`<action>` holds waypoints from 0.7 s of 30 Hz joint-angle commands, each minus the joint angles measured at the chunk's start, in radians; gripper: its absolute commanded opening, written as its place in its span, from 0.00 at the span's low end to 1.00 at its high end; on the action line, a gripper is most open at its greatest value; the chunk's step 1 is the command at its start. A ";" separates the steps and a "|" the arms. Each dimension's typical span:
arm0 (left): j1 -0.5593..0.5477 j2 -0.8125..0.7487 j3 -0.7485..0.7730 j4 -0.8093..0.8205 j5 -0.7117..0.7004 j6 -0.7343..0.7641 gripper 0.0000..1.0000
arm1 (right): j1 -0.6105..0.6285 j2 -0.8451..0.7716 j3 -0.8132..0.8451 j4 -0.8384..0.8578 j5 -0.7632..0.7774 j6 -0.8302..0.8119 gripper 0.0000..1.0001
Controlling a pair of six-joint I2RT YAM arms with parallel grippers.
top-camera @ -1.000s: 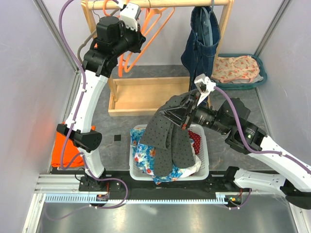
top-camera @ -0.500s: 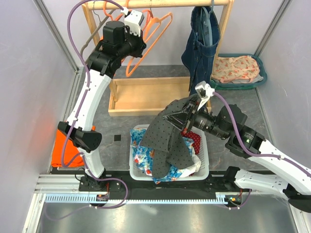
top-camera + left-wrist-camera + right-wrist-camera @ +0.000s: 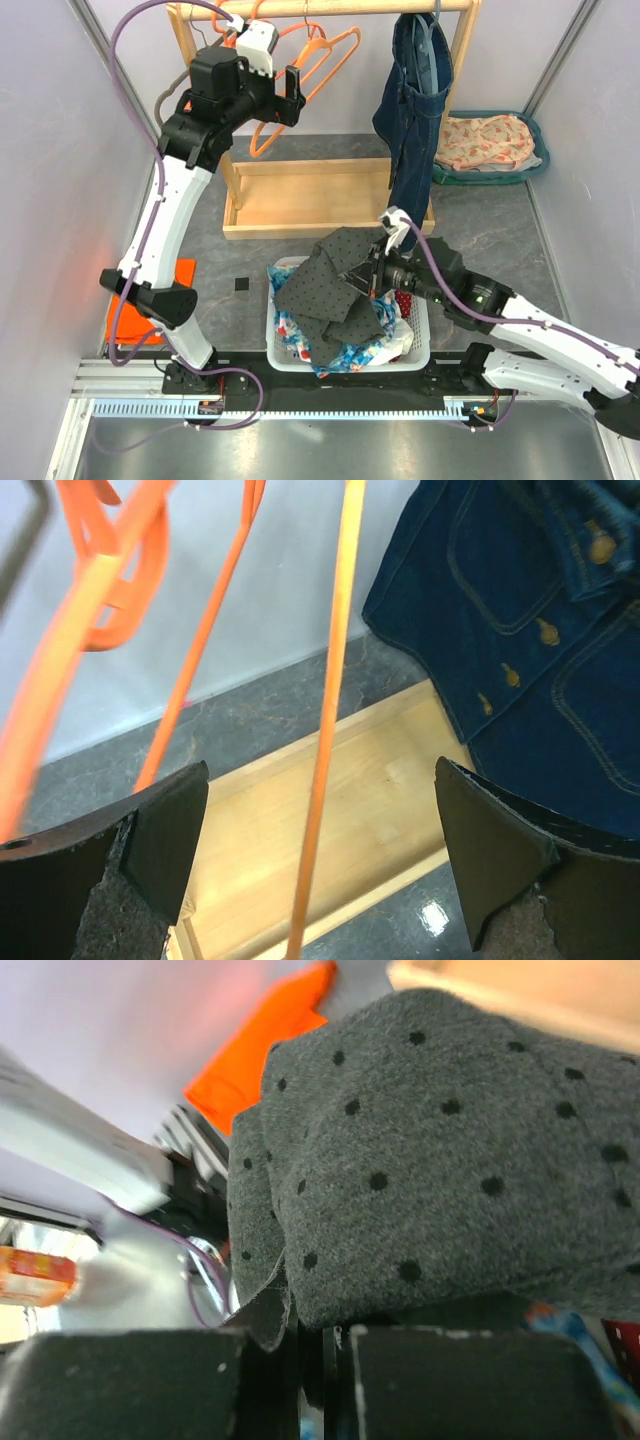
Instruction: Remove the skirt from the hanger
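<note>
Grey skirt (image 3: 335, 285), lower centre, pinched in right gripper (image 3: 372, 274) — dropped off-centre, it could slide over the basket (image 3: 427, 335) rim (left gripper (image 3: 278, 97) gapes, empty).

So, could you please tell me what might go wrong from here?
1. The skirt, pinched in the right jaws, spreads to the basket rim on the left; released here, it might slide partly out.
2. An orange hanger bar sits between the open left jaws; pulling back carelessly could snag it and knock it off the rail.
</note>
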 commanded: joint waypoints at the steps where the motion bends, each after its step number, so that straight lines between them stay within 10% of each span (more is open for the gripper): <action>1: 0.002 -0.133 0.003 0.012 0.079 -0.017 1.00 | 0.001 0.035 -0.089 -0.009 0.004 0.053 0.00; 8: -0.021 -0.292 -0.086 -0.002 0.339 -0.021 1.00 | 0.008 0.085 -0.207 -0.058 -0.126 0.110 0.00; 21: -0.237 -0.348 -0.293 -0.088 0.235 0.126 1.00 | 0.015 0.107 -0.301 -0.273 -0.214 0.151 0.00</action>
